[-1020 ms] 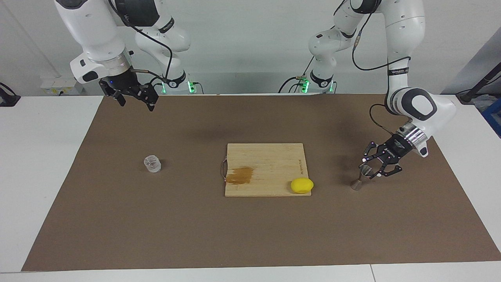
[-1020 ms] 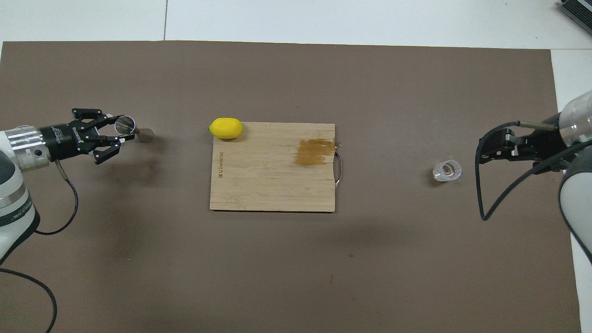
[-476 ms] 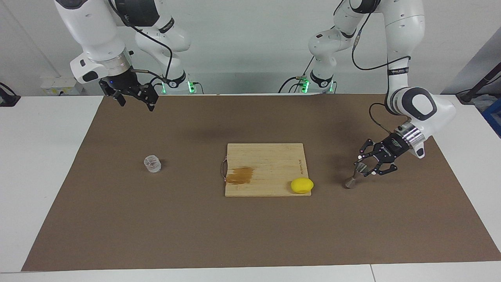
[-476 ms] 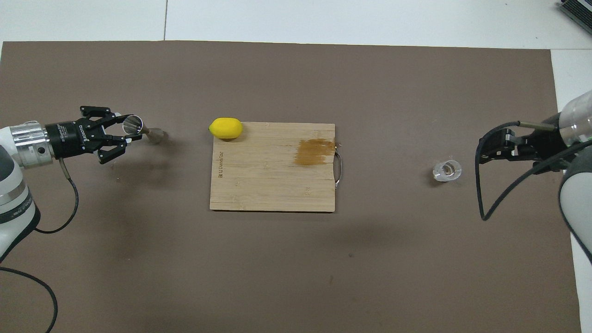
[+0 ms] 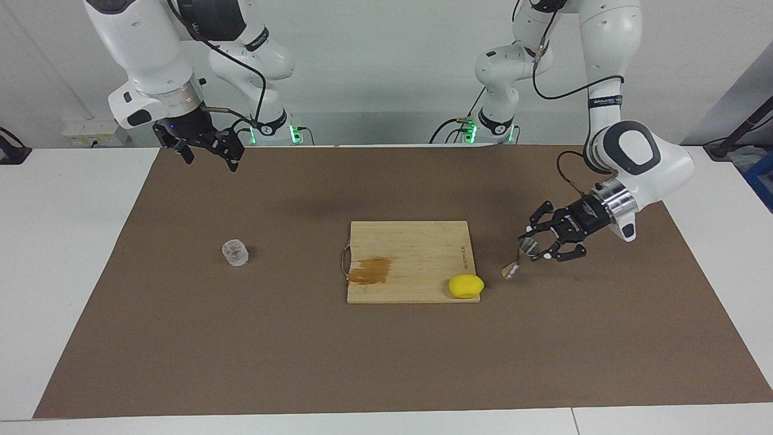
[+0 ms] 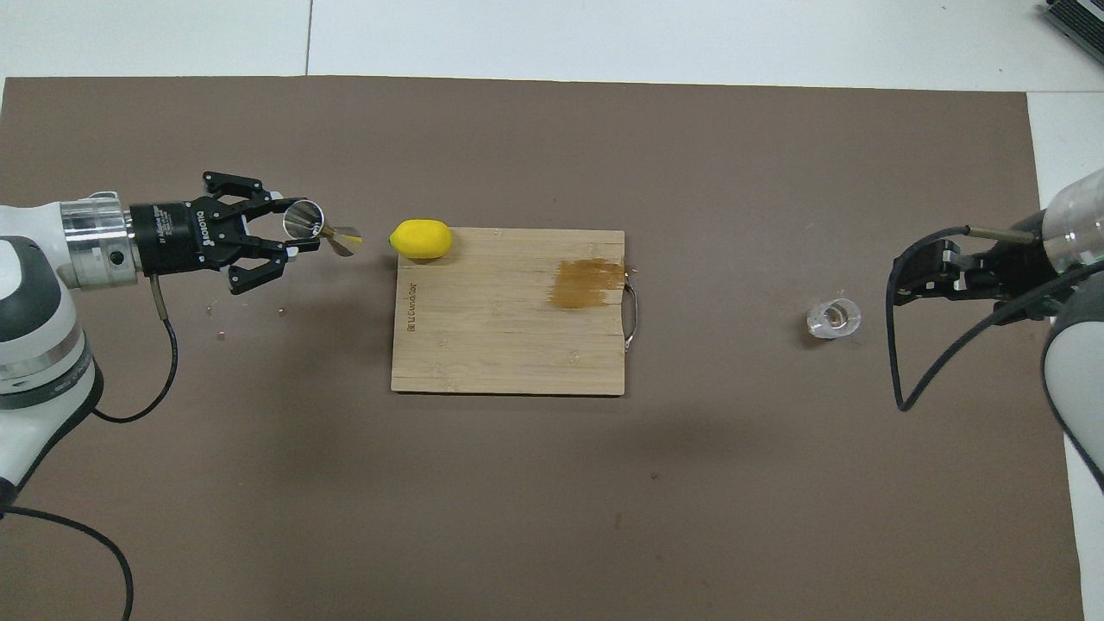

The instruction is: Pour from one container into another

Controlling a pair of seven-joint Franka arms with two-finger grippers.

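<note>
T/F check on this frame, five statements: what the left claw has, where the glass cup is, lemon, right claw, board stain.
1. The left claw is shut on the jigger. True.
2. The jigger stands upright on the mat. False: it is tilted and held up in the air, over the mat beside the lemon.
3. The glass cup sits on the cutting board. False: it stands on the mat, toward the right arm's end.
4. The right claw holds the glass cup. False: it waits open and empty, up in the air.
5. The cutting board has a brown stain. True.
</note>
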